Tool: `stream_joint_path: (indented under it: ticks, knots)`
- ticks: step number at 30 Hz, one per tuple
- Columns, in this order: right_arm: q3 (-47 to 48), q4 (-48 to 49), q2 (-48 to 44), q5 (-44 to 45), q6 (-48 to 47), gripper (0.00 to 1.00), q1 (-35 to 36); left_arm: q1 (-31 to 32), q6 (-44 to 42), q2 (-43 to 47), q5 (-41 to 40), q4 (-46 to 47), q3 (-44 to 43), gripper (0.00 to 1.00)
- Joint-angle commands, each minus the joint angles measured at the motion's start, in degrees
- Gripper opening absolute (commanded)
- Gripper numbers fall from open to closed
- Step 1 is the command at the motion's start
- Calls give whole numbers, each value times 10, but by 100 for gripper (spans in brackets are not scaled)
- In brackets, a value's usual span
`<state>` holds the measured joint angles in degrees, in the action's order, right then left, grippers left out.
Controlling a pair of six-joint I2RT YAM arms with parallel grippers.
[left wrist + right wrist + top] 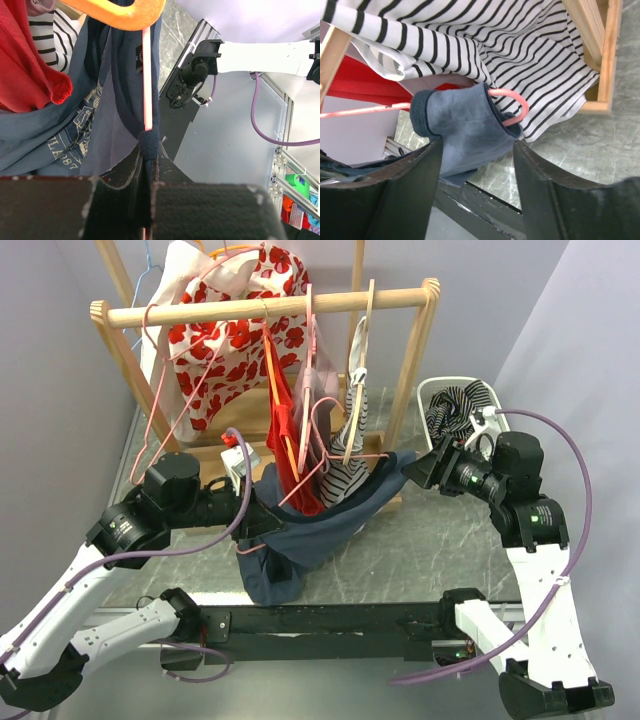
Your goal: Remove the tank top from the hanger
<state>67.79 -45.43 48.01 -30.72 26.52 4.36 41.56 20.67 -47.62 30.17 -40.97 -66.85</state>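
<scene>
The left claw [258, 523] [148, 167] is seen clenched on the thin bar of the pink hanger [300, 483] [147, 75], at a spot where a rolled navy edge of the tank top [310, 535] [122, 75] is wrapped round it. In the left wrist view the tank top is spread above and to the left of this claw, with a pale printed patch showing, and the hanger bar runs straight up from between the fingers [120, 200]. A red garment [290, 440] [25, 60] and an orange hanger [120, 12] are seen above that.

From the top view the tank top is draped between the two claws, above the worktop [430, 540], and is not yet off the hanger. Behind it a striped garment [345, 475] [520, 45] is hung from the wooden rack [270, 308].

The right claw [418, 470] [476, 150] is released, its fingers [410, 180] set apart. Between them the tank top's shoulder [465, 125] is seen, pulled over the curved pink end of the hanger [517, 102]; whether either finger touches the cloth cannot be told. A white basket [495, 400] holding striped cloth lies just behind this claw.
</scene>
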Motion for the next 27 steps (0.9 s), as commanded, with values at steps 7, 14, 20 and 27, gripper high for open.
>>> stream_joint_path:
  ticks: [7, 14, 20, 27]
  knots:
    - [-25, 79, 14, -5, 5, 57, 16, 0, 0, 4, 19, 48, -8, 1]
    - [-34, 90, 25, 11, 6, 24, 29, 0, -6, 0, 24, 47, -4, 1]
    - [-2, 71, -15, 72, 8, 0, 28, 1, -5, 2, 3, 32, 0, 1]
    - [39, 9, -37, 281, 10, 0, 26, 0, -26, 10, -1, -11, 0, 1]
